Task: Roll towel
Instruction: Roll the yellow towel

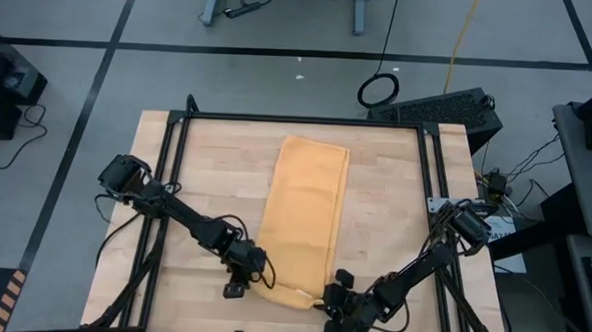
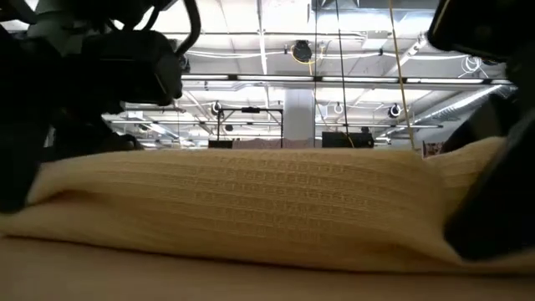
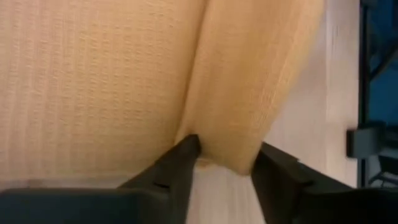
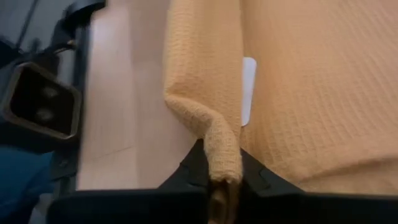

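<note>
Both grippers sit at the near end of the towel (image 1: 301, 224), which lies lengthwise mid-table (image 1: 395, 180). Right gripper (image 4: 219, 163) is pinched tight on the towel's near corner; left gripper (image 3: 225, 157) stands parted astride the rolled edge.

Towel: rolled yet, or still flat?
Barely started: the towel lies flat along the table, only its near end curled into a small fold, pinched by the right pincer.

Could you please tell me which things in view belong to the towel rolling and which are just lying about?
Job: towel, left pincer straddling its rolled near corner, right pincer shut on the other corner.
Lying about: black keyboard, cable loop on the floor.
</note>
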Robot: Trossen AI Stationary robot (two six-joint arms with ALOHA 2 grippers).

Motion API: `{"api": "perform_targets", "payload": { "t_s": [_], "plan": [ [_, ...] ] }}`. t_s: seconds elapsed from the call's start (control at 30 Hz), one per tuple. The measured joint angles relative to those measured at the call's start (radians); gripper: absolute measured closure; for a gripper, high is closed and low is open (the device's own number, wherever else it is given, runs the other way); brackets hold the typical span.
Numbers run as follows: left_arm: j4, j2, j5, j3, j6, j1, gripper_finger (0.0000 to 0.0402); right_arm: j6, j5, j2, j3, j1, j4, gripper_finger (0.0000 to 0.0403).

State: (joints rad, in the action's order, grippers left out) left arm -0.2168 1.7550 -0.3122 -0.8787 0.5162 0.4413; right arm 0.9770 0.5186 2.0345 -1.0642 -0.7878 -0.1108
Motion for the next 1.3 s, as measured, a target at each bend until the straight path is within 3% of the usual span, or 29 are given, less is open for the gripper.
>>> {"api": "perform_targets", "payload": {
  "t_s": [0.17, 0.23, 0.37, 0.47, 0.63, 0.77, 0.97, 1.07, 1.17, 1.3],
  "plan": [
    [-0.052, -0.073, 0.014, 0.006, -0.033, 0.029, 0.0182, 0.034, -0.047, -0.007, 0.008, 0.021, -0.002, 0.0392],
    [-0.057, -0.133, 0.074, 0.005, -0.063, 0.058, 0.0170, 0.035, -0.080, -0.007, 0.014, 0.032, -0.029, 0.0390],
    [-0.044, -0.214, 0.342, 0.004, -0.134, 0.151, 0.0162, 0.037, -0.117, -0.012, 0.016, 0.057, -0.044, 0.0390],
    [0.060, -0.213, 0.498, 0.003, -0.202, 0.243, 0.0162, 0.032, -0.138, -0.019, 0.017, 0.072, -0.042, 0.0390],
    [0.219, -0.113, 0.694, 0.004, -0.328, 0.366, 0.0159, 0.025, -0.136, -0.021, 0.018, 0.076, -0.034, 0.0390],
    [0.259, -0.041, 0.835, 0.004, -0.367, 0.380, 0.0128, 0.022, -0.135, -0.022, 0.018, 0.075, -0.028, 0.0390],
    [0.338, 0.029, 0.792, 0.003, -0.370, 0.339, 0.0078, 0.024, -0.135, -0.022, 0.018, 0.075, -0.031, 0.0389],
    [0.330, 0.059, 0.690, 0.003, -0.363, 0.303, 0.0082, 0.024, -0.136, -0.022, 0.018, 0.075, -0.032, 0.0389],
    [0.337, 0.073, 0.652, 0.003, -0.299, 0.273, 0.0114, 0.025, -0.151, -0.022, 0.018, 0.076, -0.034, 0.0389],
    [0.334, 0.074, 0.628, 0.003, -0.242, 0.247, 0.0199, 0.025, -0.158, -0.022, 0.018, 0.077, -0.036, 0.0389]
  ]
}}
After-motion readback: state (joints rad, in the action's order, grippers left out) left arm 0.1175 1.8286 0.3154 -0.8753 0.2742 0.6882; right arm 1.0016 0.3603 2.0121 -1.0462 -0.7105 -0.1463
